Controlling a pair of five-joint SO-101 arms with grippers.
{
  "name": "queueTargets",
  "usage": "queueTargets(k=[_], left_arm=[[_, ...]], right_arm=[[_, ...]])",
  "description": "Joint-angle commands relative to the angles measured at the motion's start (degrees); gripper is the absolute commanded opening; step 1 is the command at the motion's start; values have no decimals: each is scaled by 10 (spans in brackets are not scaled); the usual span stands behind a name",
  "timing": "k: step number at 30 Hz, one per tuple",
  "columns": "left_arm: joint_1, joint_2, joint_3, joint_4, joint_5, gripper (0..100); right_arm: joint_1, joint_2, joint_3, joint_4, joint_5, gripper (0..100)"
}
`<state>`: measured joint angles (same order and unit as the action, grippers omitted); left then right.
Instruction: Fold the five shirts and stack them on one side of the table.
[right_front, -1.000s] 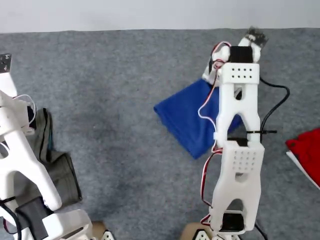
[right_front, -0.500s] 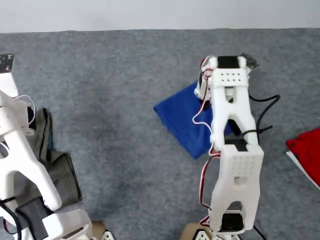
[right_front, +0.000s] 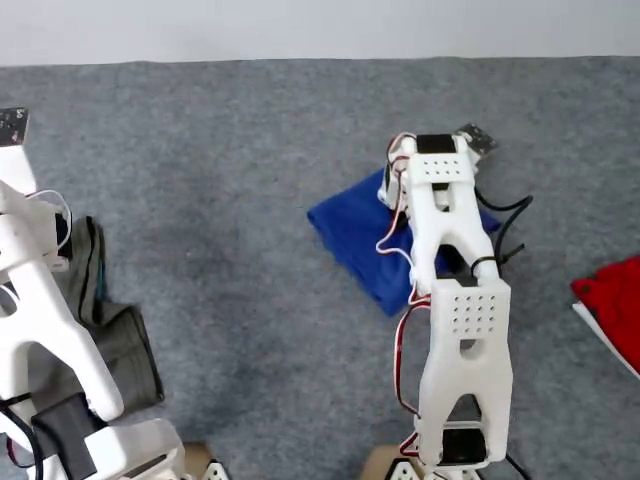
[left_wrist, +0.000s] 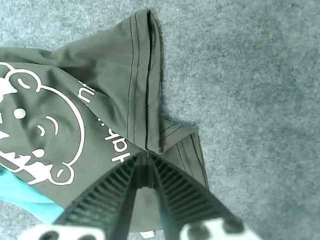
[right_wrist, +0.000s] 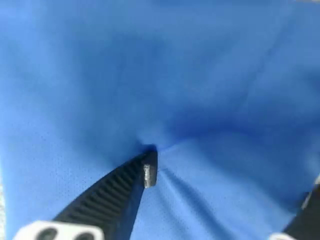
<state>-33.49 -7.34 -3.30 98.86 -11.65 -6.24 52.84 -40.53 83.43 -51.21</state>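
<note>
A blue shirt (right_front: 355, 235) lies folded right of the table's middle, with my right arm (right_front: 445, 215) stretched over it. In the right wrist view my right gripper (right_wrist: 227, 192) is open, and one fingertip (right_wrist: 146, 170) presses a dimple into the blue shirt (right_wrist: 200, 75). At the left edge a dark grey shirt (right_front: 125, 350) lies under my left arm (right_front: 45, 300). My left gripper (left_wrist: 145, 167) is shut, its tips together just over a folded hem of the grey shirt (left_wrist: 75, 100), which has a white bear print. A teal shirt (left_wrist: 20, 200) peeks out from beneath it.
A red shirt (right_front: 612, 300) lies at the right edge of the table. The grey carpet-like tabletop (right_front: 220, 180) stretches bare between the two arms and toward the far edge.
My right arm has drawn back from the blue shirt's far edge toward the near side and slightly left, so its wrist is now over the shirt. The left arm has not moved.
</note>
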Motion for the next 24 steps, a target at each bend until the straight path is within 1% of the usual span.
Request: queueTargets(k=[1,5,11,12,14,17,20,24], left_arm=[[3,-25,-2,16,-7,20],[3,-25,-2,16,-7,20],[3,-25,-2,16,-7,20],[3,-25,-2,16,-7,20],[3,-25,-2,16,-7,20],[3,-25,-2,16,-7,20],[3,-25,-2,16,-7,20],[3,-25,-2,16,-7,20]], right_arm=[[-16,20,6,-15,-8,335],[-16,21,6,-14,-7,210],[-14,19,6,-10,-7,89],[-14,19,6,-10,-4,67],[-14,18,6,-9,25,20],[-13,18,-4,12,76,10],[0,18,-48,70,95,9],[35,19,-133,152,150,9]])
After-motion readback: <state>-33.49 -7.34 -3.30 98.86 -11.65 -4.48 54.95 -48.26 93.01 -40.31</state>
